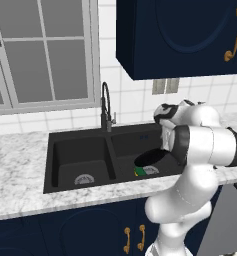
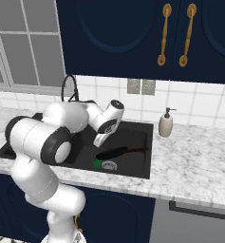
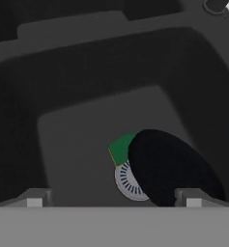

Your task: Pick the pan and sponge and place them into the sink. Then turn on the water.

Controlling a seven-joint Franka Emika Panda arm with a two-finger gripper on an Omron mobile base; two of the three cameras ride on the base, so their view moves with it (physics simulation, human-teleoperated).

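- The round black frying pan (image 3: 171, 169) leans on the small green sponge (image 3: 121, 147) in the black sink (image 1: 80, 150), at 5 o'clock.
- Fingers (image 3: 34, 198) wide, holding nothing.
- Water off; reaching the dark curved tap (image 1: 106, 107) might bump the pan.

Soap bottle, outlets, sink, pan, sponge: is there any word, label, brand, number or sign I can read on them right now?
None readable.
Soap bottle: plain, no label.
Wall outlets: blank plates.
Sink, pan, sponge: no markings.
Cabinet doors: gold handles, no text.
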